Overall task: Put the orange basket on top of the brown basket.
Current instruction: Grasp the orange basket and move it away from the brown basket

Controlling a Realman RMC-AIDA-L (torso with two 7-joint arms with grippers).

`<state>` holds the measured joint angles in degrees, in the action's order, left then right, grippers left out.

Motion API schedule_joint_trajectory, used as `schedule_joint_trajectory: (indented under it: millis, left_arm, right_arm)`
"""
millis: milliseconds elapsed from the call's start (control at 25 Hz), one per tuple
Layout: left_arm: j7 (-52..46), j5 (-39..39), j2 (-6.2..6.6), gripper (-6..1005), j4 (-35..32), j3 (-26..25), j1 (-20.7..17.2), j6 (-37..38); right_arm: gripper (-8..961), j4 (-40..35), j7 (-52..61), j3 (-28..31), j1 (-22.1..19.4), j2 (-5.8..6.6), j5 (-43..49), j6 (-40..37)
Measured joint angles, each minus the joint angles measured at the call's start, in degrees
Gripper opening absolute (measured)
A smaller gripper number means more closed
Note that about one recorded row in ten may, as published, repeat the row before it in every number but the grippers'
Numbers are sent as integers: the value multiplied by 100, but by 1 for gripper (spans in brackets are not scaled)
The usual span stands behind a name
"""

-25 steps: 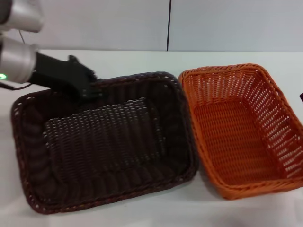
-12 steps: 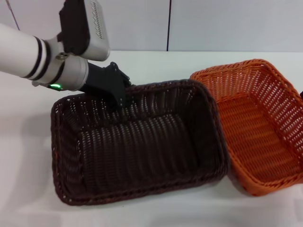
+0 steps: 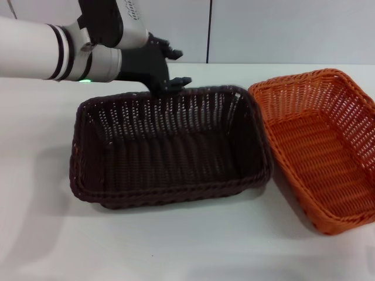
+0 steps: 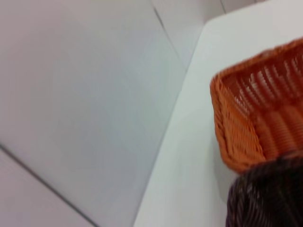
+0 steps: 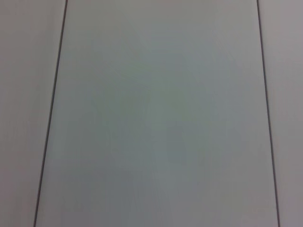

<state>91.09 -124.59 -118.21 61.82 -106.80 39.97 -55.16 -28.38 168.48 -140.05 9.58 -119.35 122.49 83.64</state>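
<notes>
Orange basket (image 3: 319, 149) not yet stacked; seated on table (image 3: 187, 252), touching brown basket (image 3: 170, 146) on right. Left gripper (image 3: 167, 82) letting go of brown basket's far rim. Stacking entirely outstanding.

- The left gripper (image 3: 167, 82) has swung the brown basket (image 3: 170, 146) rightward, far rim set down.
- The orange basket (image 3: 322, 146) has been nudged right on the worktop (image 3: 176, 246).
</notes>
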Motion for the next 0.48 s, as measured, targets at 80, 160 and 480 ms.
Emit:
schedule_joint_trajectory:
  millis: [80,160,480]
  left_arm:
    - [-53,79,5,450,226,188,-102,62]
    - [-95,161,-12,496,456,279,-246,248]
    - [13,1408,0,650,2298,1748,-2094,4641]
  right_arm:
    - [828,0,0,1,-25,0,12,24]
    - [828,0,0,-4,-36,-1,23,35]
    - [828,-92,8,45,-34,-3,-15,2]
